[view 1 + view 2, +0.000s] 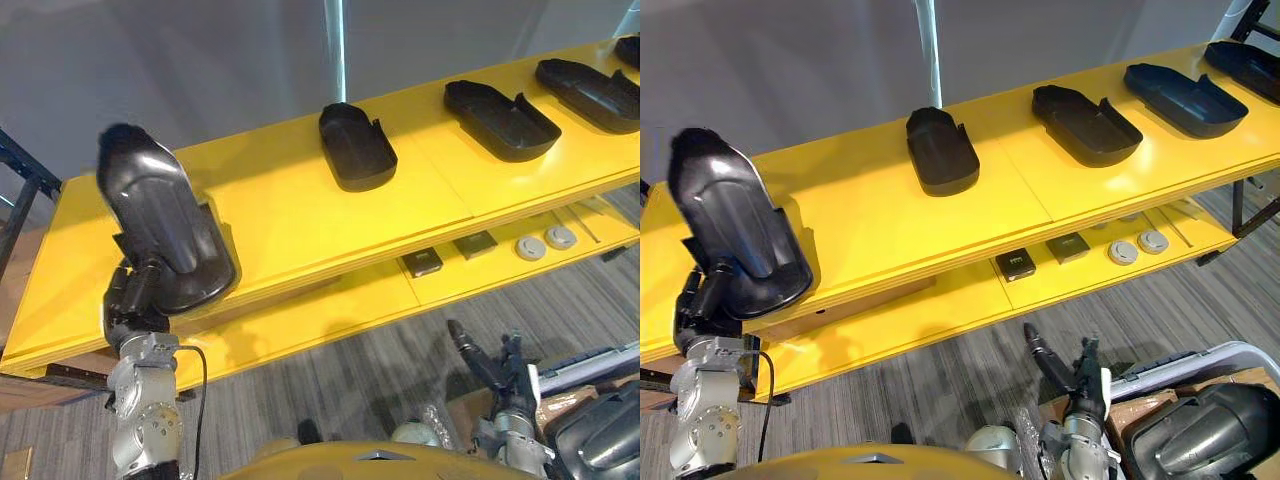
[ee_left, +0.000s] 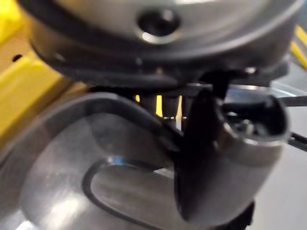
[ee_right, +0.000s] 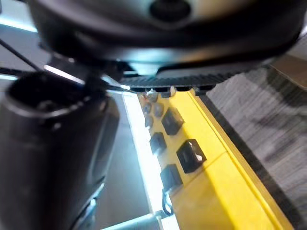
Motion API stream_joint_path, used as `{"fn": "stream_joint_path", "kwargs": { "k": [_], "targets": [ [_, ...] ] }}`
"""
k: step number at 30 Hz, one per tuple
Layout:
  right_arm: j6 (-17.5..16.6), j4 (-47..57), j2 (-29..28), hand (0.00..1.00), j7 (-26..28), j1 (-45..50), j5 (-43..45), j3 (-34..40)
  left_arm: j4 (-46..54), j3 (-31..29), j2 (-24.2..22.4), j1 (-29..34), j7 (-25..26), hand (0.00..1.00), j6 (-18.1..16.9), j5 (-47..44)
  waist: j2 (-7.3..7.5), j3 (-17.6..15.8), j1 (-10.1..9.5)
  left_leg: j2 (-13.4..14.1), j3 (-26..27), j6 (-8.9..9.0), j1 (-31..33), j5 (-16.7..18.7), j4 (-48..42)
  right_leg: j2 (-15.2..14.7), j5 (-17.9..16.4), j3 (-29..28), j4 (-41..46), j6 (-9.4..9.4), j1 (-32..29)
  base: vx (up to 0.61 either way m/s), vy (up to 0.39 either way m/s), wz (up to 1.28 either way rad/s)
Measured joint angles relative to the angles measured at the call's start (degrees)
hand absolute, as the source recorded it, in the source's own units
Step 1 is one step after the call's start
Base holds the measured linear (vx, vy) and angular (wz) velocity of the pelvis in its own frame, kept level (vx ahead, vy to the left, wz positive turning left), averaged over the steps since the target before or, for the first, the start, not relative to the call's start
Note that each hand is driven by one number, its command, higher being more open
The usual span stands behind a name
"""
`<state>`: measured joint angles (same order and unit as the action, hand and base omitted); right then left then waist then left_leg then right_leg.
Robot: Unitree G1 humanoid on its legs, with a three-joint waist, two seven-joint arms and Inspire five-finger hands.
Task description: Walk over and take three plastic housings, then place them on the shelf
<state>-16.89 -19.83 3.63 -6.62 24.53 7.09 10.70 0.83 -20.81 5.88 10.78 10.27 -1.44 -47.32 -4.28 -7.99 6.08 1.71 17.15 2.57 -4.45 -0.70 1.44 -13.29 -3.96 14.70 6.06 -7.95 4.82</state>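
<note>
Low at the right, the right robot hand [image 1: 1077,395] hangs above the grey floor with its fingers straight and spread, holding nothing. Just beside it a bin [image 1: 1185,362] contains one black housing [image 1: 1205,430].

At the left, the left robot hand [image 1: 135,295] is curled round the lower end of the held housing [image 1: 160,220]. This one stands tilted, its narrow end up and its hollow side facing the camera, over the left end of the yellow shelf [image 1: 300,220]. Its lower edge is at the front edge of the shelf's upper board; I cannot tell whether it touches.

Further right on the same board lie four more housings, hollow side up and well apart: a short one [image 1: 355,145] near the middle, a longer one [image 1: 500,118], and two near the right end.

On the lower board are four dark square parts [image 1: 422,262] and several grey discs [image 1: 531,247].
</note>
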Motion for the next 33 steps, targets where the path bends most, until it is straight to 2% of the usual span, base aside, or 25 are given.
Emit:
{"fn": "stream_joint_path", "kwargs": {
  "k": [3, 6, 12, 13, 18, 23, 26, 28, 33],
  "targets": [
    [2.85, -7.37, 1.41, 1.00, -0.52, -2.63, 0.07, -0.69, -3.72, 2.06, 2.38, -3.25, -1.54, 0.00, 0.64, -0.05, -0.69, -0.38, -1.31, -0.07, 0.03, 0.50, 0.14, 0.26, 0.22, -0.19, -0.18, -0.11, 0.94, 0.21, -0.56, -0.04, 0.028, 0.00],
    [5.95, -10.47, 2.65, 1.00, -0.97, -3.32, 0.01, -1.67, -7.47, 2.03, 4.50, -6.01, -2.35, 0.00, 2.12, 0.02, -1.88, -1.39, -1.08, 0.04, 1.22, 1.05, 0.25, -0.10, 0.87, -0.58, -0.25, 0.43, 1.61, 0.23, -0.89, -0.06, 0.030, 0.10],
    [8.94, -13.44, 4.19, 1.00, -0.14, -4.70, -0.06, -1.75, -8.26, 2.01, 9.38, -9.28, -3.47, 0.00, 6.09, 0.15, -2.54, -3.64, -1.14, -0.04, 1.50, 0.86, 2.19, -1.74, 0.91, -1.30, -1.31, 0.34, 5.51, 0.39, -4.62, -0.05, 0.017, 0.07],
    [9.13, -13.83, 4.75, 1.00, 0.29, -5.18, -0.07, -2.07, -8.29, 2.01, 10.48, -10.09, -3.48, 0.00, 6.67, 0.03, -2.11, -4.41, -1.18, -0.05, 1.45, 1.05, 2.60, -2.07, 0.97, -1.47, -1.58, 0.35, 6.47, 0.53, -5.41, -0.08, -0.005, 0.10],
    [9.97, -16.30, 6.16, 1.00, 2.46, -7.54, -0.12, -2.46, -10.81, 1.82, 14.43, -14.79, -3.15, 0.00, 8.09, -4.75, -1.75, -6.14, -1.35, -0.01, 1.13, 1.52, 4.06, -4.01, 1.82, -1.90, -2.15, 0.79, 8.96, 0.94, -7.99, -0.08, -0.005, 0.14],
    [10.25, -18.67, 6.90, 1.00, 2.82, -8.79, -0.11, -4.48, -11.51, 1.82, 15.91, -18.86, -1.84, 0.00, 9.10, -12.05, -1.58, -7.40, -1.38, -0.04, 1.32, 2.06, 5.96, -5.22, 2.00, -2.55, -2.46, 1.48, 10.18, 0.98, -9.89, -0.07, 0.006, 0.16],
    [10.36, -20.41, 6.86, 1.00, 3.21, -10.12, -0.12, -5.15, -11.50, 2.01, 16.58, -20.89, -0.96, 0.00, 9.40, -17.66, -1.18, -8.17, -1.37, -0.10, 1.58, 1.69, 5.96, -5.60, 2.05, -2.66, -2.38, 1.67, 10.19, 0.59, -10.13, -0.06, 0.020, 0.03],
    [10.34, -20.54, 6.75, 1.00, 3.52, -10.90, -0.12, -6.07, -11.48, 3.28, 17.33, -24.10, -0.86, 0.00, 9.48, -21.66, -0.27, -8.77, -1.32, -0.13, 2.00, 1.84, 5.98, -5.80, 2.04, -2.63, -2.07, 0.90, 10.19, 0.68, -10.35, -0.01, 0.016, -0.11],
    [10.33, -22.37, 6.75, 1.00, 3.52, -12.43, -0.10, -6.51, -10.98, 8.16, 17.56, -29.29, -0.97, 0.00, 9.50, -22.60, 0.26, -9.12, -0.44, -0.26, 3.02, 0.77, 5.99, -6.38, 2.14, -2.52, -1.33, 0.28, 9.80, 0.23, -10.75, 0.05, 0.000, -0.12]
  ]
}}
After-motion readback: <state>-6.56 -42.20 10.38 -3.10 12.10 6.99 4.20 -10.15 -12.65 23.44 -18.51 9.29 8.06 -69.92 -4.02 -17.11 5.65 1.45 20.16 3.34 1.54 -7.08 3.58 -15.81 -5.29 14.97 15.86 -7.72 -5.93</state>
